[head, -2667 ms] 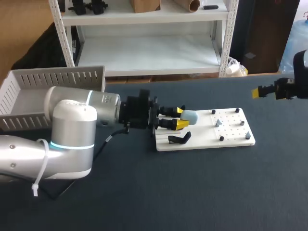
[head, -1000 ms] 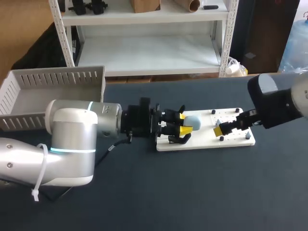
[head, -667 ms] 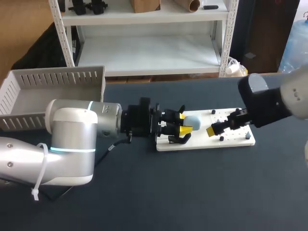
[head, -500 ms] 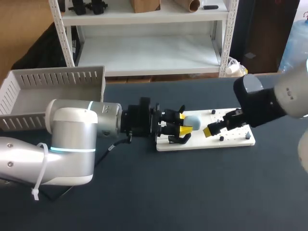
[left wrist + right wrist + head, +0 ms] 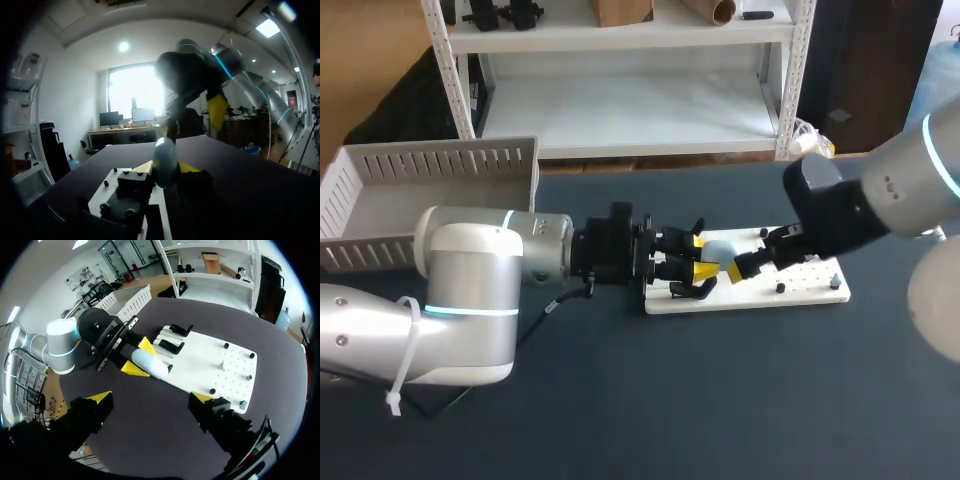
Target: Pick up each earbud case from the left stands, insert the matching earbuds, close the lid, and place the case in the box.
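Two robot arms meet over a dark table (image 5: 720, 400). The left arm (image 5: 470, 270) stretches in low from the left. The right arm (image 5: 880, 200) leans in from the far right.

A slatted box (image 5: 430, 165), where the case is meant to end up, stands at the far left, well apart from the work. A white board (image 5: 800, 290) lies right of centre, with a black stand (image 5: 692, 291) at its left end.

The left gripper (image 5: 702, 255) is clenched on a pale blue case (image 5: 717, 248), one yellow tip on each side. It holds the case just above the board's left end, and the lid looks closed.

The right gripper (image 5: 150, 397) hovers over the board's near edge just right of the case, its fingers spread wide and gripping nothing.

Small black pegs (image 5: 226, 346) dot the right half of the board. Small pale pieces (image 5: 220, 365) among them are probably the earbuds, though they are too small to be sure.

The step in hand appears to be opening the lid. To do it well, the left arm should hold the case steady with its grip kept low on the body, so the lid is free to swing. The right gripper should catch only the lid's edge and lift gently, because a hard push could twist the smooth case out of the yellow tips.
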Controlling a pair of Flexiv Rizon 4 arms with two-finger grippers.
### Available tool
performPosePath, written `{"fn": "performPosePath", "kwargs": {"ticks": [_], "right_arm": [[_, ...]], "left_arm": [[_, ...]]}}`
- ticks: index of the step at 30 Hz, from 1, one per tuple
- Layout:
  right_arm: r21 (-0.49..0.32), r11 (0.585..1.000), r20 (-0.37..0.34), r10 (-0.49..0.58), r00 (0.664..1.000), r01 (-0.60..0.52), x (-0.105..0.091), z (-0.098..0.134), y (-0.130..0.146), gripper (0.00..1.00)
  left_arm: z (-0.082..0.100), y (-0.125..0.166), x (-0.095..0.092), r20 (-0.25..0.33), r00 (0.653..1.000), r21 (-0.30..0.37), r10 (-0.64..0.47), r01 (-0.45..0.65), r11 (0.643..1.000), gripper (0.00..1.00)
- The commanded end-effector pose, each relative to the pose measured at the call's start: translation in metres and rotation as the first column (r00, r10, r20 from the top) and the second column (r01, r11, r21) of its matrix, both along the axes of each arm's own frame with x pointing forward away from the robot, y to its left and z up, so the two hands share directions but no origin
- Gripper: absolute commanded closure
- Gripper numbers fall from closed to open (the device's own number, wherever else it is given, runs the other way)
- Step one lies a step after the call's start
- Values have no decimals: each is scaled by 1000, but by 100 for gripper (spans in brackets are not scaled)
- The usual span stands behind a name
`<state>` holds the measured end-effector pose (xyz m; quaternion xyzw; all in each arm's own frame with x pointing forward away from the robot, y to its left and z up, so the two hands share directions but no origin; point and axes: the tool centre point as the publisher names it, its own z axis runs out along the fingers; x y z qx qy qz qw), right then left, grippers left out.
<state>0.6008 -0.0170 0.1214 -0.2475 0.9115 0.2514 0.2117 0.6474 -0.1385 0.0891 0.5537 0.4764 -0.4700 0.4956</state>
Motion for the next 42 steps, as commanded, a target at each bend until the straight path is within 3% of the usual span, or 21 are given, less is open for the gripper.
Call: {"fn": "performPosePath", "kwargs": {"ticks": [1, 42], "right_arm": [[-21, 1000, -4, -12, 1000, 12, 8, -5, 4, 0], [-56, 996, -37, -67, 997, 65, 31, -19, 4, 0]], "left_arm": [[-1, 0, 1, 2, 1000, -3, -2, 2, 1000, 100], [-1, 0, 1, 2, 1000, -3, -2, 2, 1000, 100]]}}
